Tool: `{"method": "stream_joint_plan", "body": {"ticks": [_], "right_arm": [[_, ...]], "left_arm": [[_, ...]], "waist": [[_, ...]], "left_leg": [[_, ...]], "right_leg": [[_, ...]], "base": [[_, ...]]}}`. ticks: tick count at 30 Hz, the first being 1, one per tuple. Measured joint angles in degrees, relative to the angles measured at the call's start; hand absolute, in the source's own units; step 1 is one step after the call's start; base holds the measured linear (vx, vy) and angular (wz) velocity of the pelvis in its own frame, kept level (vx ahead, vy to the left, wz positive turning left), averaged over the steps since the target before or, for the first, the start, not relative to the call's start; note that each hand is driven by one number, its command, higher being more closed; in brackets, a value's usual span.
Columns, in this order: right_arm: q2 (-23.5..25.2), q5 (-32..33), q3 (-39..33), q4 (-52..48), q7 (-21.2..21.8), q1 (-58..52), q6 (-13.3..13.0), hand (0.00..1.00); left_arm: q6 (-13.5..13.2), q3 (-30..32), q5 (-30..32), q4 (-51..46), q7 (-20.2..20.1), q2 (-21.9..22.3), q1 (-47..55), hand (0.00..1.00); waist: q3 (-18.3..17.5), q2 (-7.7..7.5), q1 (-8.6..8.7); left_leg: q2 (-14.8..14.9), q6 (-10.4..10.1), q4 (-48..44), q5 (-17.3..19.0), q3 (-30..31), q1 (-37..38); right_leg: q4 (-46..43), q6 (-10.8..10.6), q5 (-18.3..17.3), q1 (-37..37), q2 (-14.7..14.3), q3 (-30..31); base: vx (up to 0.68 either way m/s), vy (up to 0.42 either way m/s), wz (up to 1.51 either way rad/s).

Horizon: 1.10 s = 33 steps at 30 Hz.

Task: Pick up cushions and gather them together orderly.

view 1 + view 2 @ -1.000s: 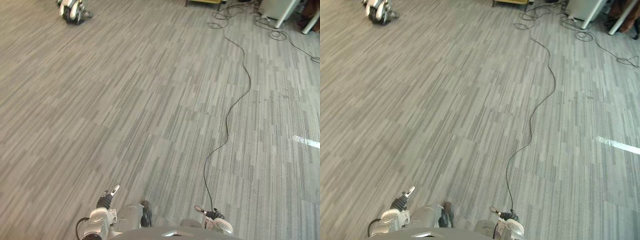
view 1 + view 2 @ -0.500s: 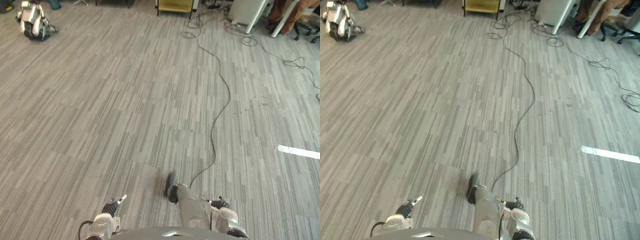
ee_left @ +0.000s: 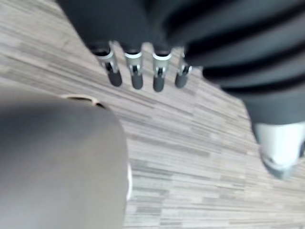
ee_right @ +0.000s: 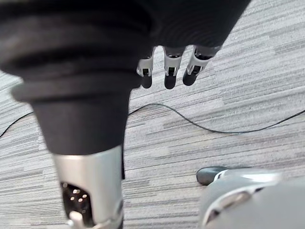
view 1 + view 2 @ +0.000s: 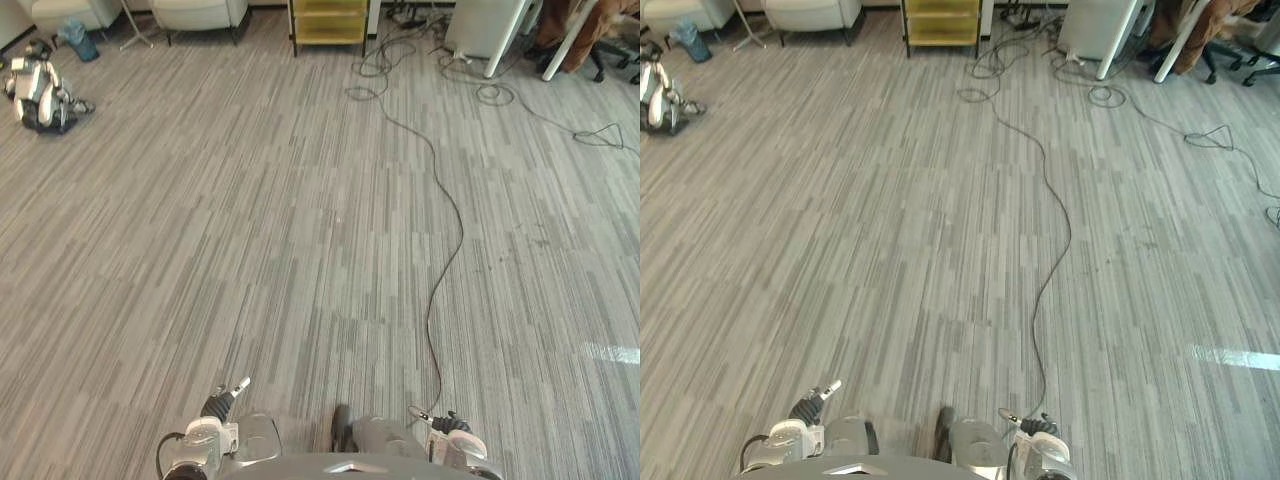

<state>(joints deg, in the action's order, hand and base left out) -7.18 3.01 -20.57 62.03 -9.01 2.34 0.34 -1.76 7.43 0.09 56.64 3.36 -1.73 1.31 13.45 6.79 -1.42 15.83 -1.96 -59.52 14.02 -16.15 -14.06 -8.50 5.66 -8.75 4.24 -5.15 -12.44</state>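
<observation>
My left hand (image 5: 214, 405) hangs low at my left side, just above the grey carpet. Its fingers (image 3: 136, 75) are straight and hold nothing. My right hand (image 5: 448, 424) hangs at my right side, with its fingers (image 4: 169, 72) relaxed and empty over the carpet. Two white padded seats (image 5: 198, 10) stand far ahead at the left, well away from both hands; I cannot tell whether cushions lie on them.
A yellow shelf unit (image 5: 328, 18) stands far ahead by the seats. A white-and-black object (image 5: 40, 88) lies on the floor at the far left. Tangled cables (image 5: 480, 85) and white desk legs (image 5: 500, 45) crowd the far right. A pale strip (image 5: 612, 352) marks the carpet at the right.
The whole picture has shifted, so the camera has moved: the seats and the shelf unit have come into sight and the white-and-black object sits further left. Both hands still hang low and empty.
</observation>
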Motion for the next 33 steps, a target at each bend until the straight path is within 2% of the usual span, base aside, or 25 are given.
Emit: {"method": "stream_joint_plan", "body": {"ticks": [1, 2, 4, 6, 7, 9, 10, 11, 12, 13, 14, 15, 17, 19, 21, 22, 23, 26, 27, 28, 29, 30, 31, 32, 33], "right_arm": [[0.5, 0.0, -0.5, 0.1, 0.0, 0.4, -0.1, 0.00], [0.8, 0.0, -0.5, 0.1, 0.0, 0.5, -0.1, 0.00], [1.0, 0.0, -0.6, 0.1, -0.1, 0.5, -0.1, 0.00], [0.9, 0.0, -0.4, 0.1, -0.3, 0.6, -0.1, 0.00], [2.2, 0.0, -0.4, 0.4, -0.3, 0.1, -0.1, 0.00], [3.5, -0.1, -0.4, 1.5, -0.3, -0.1, -0.1, 0.00], [4.3, -0.6, -0.5, 1.8, -0.2, -0.2, -0.1, 0.00], [4.6, -1.2, -0.6, 2.2, 0.0, -0.2, -0.1, 0.00], [4.6, -1.2, -0.6, 2.2, 0.0, -0.2, -0.1, 0.00], [4.6, -1.2, -1.0, 1.9, 0.2, -0.3, -0.1, 0.00], [4.6, -1.2, -1.0, 1.9, 0.2, -0.3, -0.1, 0.00], [4.5, -1.2, -1.0, 1.9, 0.2, -0.6, -0.1, 0.00], [4.2, -1.2, -1.0, 1.1, 0.4, -0.7, -0.4, 0.00], [4.2, -1.1, -1.0, -0.7, 0.5, -0.6, -0.7, 0.00], [4.1, -1.1, -1.3, -0.8, 0.9, 0.0, -0.7, 0.00], [3.9, -1.1, -2.0, -0.8, 0.9, 0.2, -0.7, 0.00], [3.7, -1.1, -2.2, -0.8, 0.9, 0.2, -0.7, 0.00], [3.6, -1.1, -2.6, -0.4, 0.9, -0.3, -0.5, 0.00], [3.5, -1.1, -2.8, -0.4, 0.9, -0.6, -0.4, 0.00], [3.2, -1.1, -2.9, -0.4, 0.9, -1.5, -0.2, 0.00], [3.1, -1.2, -2.9, -0.4, 0.9, -1.6, -0.1, 0.00], [2.4, -1.2, -3.3, -0.3, 1.0, -2.1, -0.1, 0.00], [2.0, -1.2, -3.7, -0.3, 1.0, -2.2, -0.2, 0.00], [1.4, -1.2, -5.1, -0.4, 1.0, -2.3, -0.2, 0.00], [1.2, -1.2, -5.2, -0.4, 0.9, -2.4, -0.1, 0.00]], "left_arm": [[-0.4, 0.4, 0.0, -0.5, 0.0, 0.0, 0.0, 0.00], [-0.6, 0.5, 0.0, -0.7, 0.0, 0.0, 0.0, 0.00], [-1.0, 0.8, 0.0, -1.4, 0.0, 0.1, 0.0, 0.00], [-1.1, 0.8, 0.0, -1.3, 0.1, -0.1, 0.5, 0.00], [-1.0, 1.1, -0.2, -0.3, 0.1, -1.4, 0.4, 0.00], [-1.0, 1.1, -0.5, 0.3, 0.1, -2.6, 1.0, 0.00], [-0.6, 1.5, -0.5, 0.4, 0.0, -3.5, 1.4, 0.00], [-0.5, 1.5, -0.5, 1.3, 0.0, -4.1, 1.6, 0.00], [-0.5, 1.4, -0.5, 1.8, 0.0, -4.3, 1.6, 0.00], [0.0, 1.3, -0.5, 3.3, 0.0, -4.9, 1.6, 0.00], [0.2, 1.2, -0.5, 3.4, 0.0, -5.0, 1.6, 0.00], [0.5, 0.8, -0.5, 3.4, 0.0, -5.0, 1.6, 0.00], [0.6, -0.7, -0.5, 2.9, 0.1, -4.9, 1.9, 0.00], [0.6, -1.1, -0.5, 2.9, 0.1, -4.8, 2.0, 0.00], [0.6, -1.2, -0.5, 2.9, 0.1, -4.7, 1.4, 0.00], [0.6, -1.3, -0.5, 2.8, 0.1, -4.3, 1.0, 0.00], [0.6, -1.3, -0.5, 2.8, 0.1, -3.8, 0.7, 0.00], [0.5, -1.3, -0.5, 2.8, 0.1, -3.8, 0.4, 0.00], [0.5, -1.3, -0.5, 2.8, 0.1, -3.8, 0.6, 0.00], [0.5, -1.2, -0.4, 3.2, 0.1, -3.6, 0.8, 0.00], [0.5, -1.2, -0.2, 3.4, 0.0, -3.5, 1.0, 0.00], [0.5, -1.2, 0.1, 3.8, 0.0, -2.5, 0.9, 0.00], [0.5, -1.2, 0.1, 3.8, 0.0, -1.7, 0.9, 0.00], [0.5, -1.1, 0.2, 4.3, 0.0, -0.8, 0.6, 0.00], [0.5, 0.0, 0.2, 4.6, -0.2, -0.3, 0.2, 0.00]], "waist": [[0.1, -0.21, -0.67], [0.2, -0.44, -0.80], [0.4, -1.04, -1.67], [-0.1, -0.02, -2.68], [-0.3, -1.56, -3.34], [-1.5, -4.71, -3.27], [-2.3, -6.71, -3.45], [-2.5, -7.87, -3.46], [-2.4, -8.06, -3.49], [-2.5, -8.77, -3.07], [-2.5, -8.90, -2.92], [-2.4, -8.82, -2.71], [-2.2, -7.93, -1.81], [-1.9, -7.11, -0.77], [-1.9, -7.21, 0.14], [-1.9, -7.04, 0.28], [-1.6, -6.81, 0.56], [-1.1, -7.76, 1.29], [-1.1, -7.77, 1.64], [-1.0, -7.52, 2.14], [-1.2, -7.23, 2.15], [-1.8, -5.17, 1.97], [-1.8, -3.92, 2.24], [-2.0, -2.03, 2.50], [-1.8, -1.20, 2.74]], "left_leg": [[-2.4, -0.2, 11.5, 1.0, -1.1, -2.9], [-3.9, -0.3, 17.4, 0.8, -1.0, -3.6], [-10.6, -2.3, 44.6, -7.2, 2.0, -4.5], [-10.2, -3.5, 51.6, -9.6, 3.7, -7.0], [-10.9, -0.8, 48.0, -16.4, 3.4, -7.7], [-13.6, 2.8, 46.5, -18.6, 3.7, -8.1], [-15.1, 5.5, 43.7, -17.8, 3.7, -8.6], [-15.5, 6.8, 38.7, -13.2, 3.2, -9.1], [-15.6, 6.9, 37.3, -11.3, 3.3, -8.7], [-16.9, 6.9, 35.5, -7.1, 3.3, -5.7], [-17.4, 6.9, 35.6, -6.5, 3.4, -4.6], [-18.5, 7.0, 36.2, -4.5, 3.7, -0.8], [-20.9, 8.0, 41.5, -2.4, 5.2, 8.9], [-21.2, 8.6, 44.6, -2.1, 6.8, 14.6], [-21.2, 8.4, 46.6, -1.4, 8.9, 18.9], [-20.9, 7.7, 48.8, -1.0, 11.0, 22.0], [-20.0, 7.0, 50.9, -0.6, 12.9, 24.5], [-19.3, 4.2, 53.6, 1.8, 15.7, 29.1], [-18.8, 3.9, 53.8, 3.3, 16.7, 30.7], [-17.7, 3.1, 53.5, 6.1, 18.7, 33.1], [-16.7, 2.5, 53.2, 6.9, 19.2, 33.7], [-14.5, 1.6, 50.2, 7.4, 19.4, 32.9], [-13.0, 1.3, 46.1, 7.3, 19.4, 31.6], [-11.1, -0.3, 39.2, 6.4, 19.2, 29.2], [-9.1, -4.3, 25.8, 1.3, 18.7, 24.1]], "right_leg": [[2.5, -1.3, 0.3, 3.1, 1.0, 1.7], [3.4, -1.8, 0.1, 4.4, 1.7, 2.4], [6.3, -4.3, -1.7, 8.8, 5.0, 4.3], [8.3, -5.9, -3.5, 11.0, 4.9, 5.8], [8.8, -6.2, -5.6, 14.1, 6.6, 6.2], [6.9, -6.0, -5.7, 13.8, 8.9, 5.6], [2.6, -6.1, -5.7, 12.6, 10.6, 5.6], [-7.3, -8.0, -5.9, 9.3, 12.1, 5.9], [-13.0, -10.1, -5.3, 7.2, 12.8, 6.1], [-33.4, -17.6, -1.3, -0.6, 14.7, 8.8], [-38.2, -18.7, -0.7, -2.2, 15.1, 9.0], [-48.4, -18.7, -0.5, -6.6, 16.7, 7.8], [-55.5, -11.6, -3.8, -12.5, 19.5, 1.2], [-51.4, -9.9, -7.5, -16.2, 18.5, -2.9], [-42.6, -9.2, -9.0, -19.7, 17.3, -5.6], [-31.7, -8.5, -7.9, -21.9, 15.2, -5.6], [-19.3, -8.8, -3.4, -22.8, 13.3, -5.4], [1.5, -9.8, 7.0, -23.0, 12.2, -2.9], [2.4, -9.6, 8.0, -23.3, 12.5, -1.9], [0.9, -8.8, 12.1, -23.4, 12.1, -0.9], [-0.5, -8.4, 13.8, -23.4, 11.5, -0.9], [-4.5, -7.0, 15.6, -24.6, 10.1, -1.1], [-6.7, -5.8, 15.4, -24.6, 9.2, -1.7], [-8.2, -3.8, 12.6, -23.6, 7.7, -3.1], [-8.2, -3.1, 10.0, -20.6, 6.3, -4.4]], "base": [[0.37, 0.107, -0.59], [0.58, 0.218, -0.58], [0.51, 0.223, -0.39], [0.59, 0.331, -0.46], [0.67, 0.371, -0.32], [0.50, 0.228, -0.04], [0.77, 0.323, 0.01], [0.77, 0.325, 0.02], [0.73, 0.316, 0.04], [0.47, 0.214, 0.07], [0.56, 0.255, 0.15], [0.55, 0.232, 0.14], [0.59, 0.218, 0.18], [0.50, 0.102, 0.49], [0.52, 0.025, 0.70], [0.57, -0.030, 0.83], [0.68, -0.077, 0.88], [0.56, -0.154, 0.71], [0.72, -0.281, 0.76], [0.64, -0.246, 0.55], [0.68, -0.248, 0.51], [0.67, -0.269, 0.35], [0.79, -0.337, 0.38], [0.74, -0.344, 0.33], [0.61, -0.272, 0.20]]}}
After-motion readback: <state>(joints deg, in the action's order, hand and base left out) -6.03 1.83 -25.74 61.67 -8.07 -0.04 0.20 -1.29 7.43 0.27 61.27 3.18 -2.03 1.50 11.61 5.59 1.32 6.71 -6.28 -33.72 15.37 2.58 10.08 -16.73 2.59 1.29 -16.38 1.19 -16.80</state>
